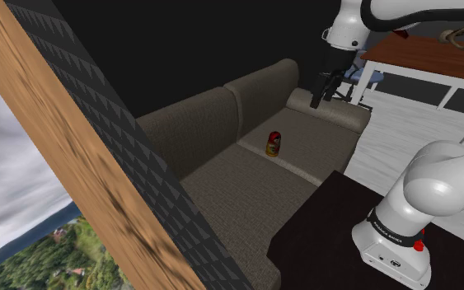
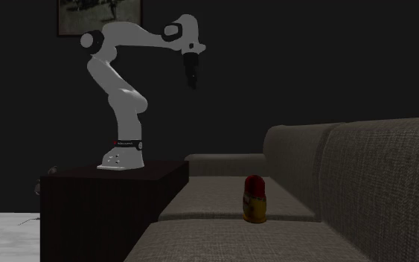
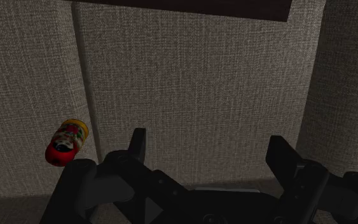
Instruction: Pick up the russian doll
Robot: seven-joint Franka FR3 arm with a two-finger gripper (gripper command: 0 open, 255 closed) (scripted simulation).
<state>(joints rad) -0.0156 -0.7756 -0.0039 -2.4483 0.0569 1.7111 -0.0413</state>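
The russian doll [image 1: 274,144] has a red head and a yellow painted body and stands upright on the brown sofa's seat [image 1: 246,177], by the seam between two cushions. It also appears in the second exterior view [image 2: 255,199] and beside the fingers in the wrist view [image 3: 67,142]. My black gripper [image 1: 320,93] hangs high above the sofa, to the shoulder view's right of the doll and well apart from it. Its fingers [image 3: 137,145] stand apart, open, with nothing between them. From the second exterior camera the gripper [image 2: 193,80] points down above the stand's edge.
The dark box stand [image 1: 345,222] sits against the sofa's front edge. A sofa armrest [image 1: 329,111] lies beneath the gripper, and the backrest [image 1: 213,115] rises behind the doll. A red-brown table with white legs [image 1: 436,62] stands at the shoulder view's upper right. A framed picture [image 2: 100,15] hangs behind the arm.
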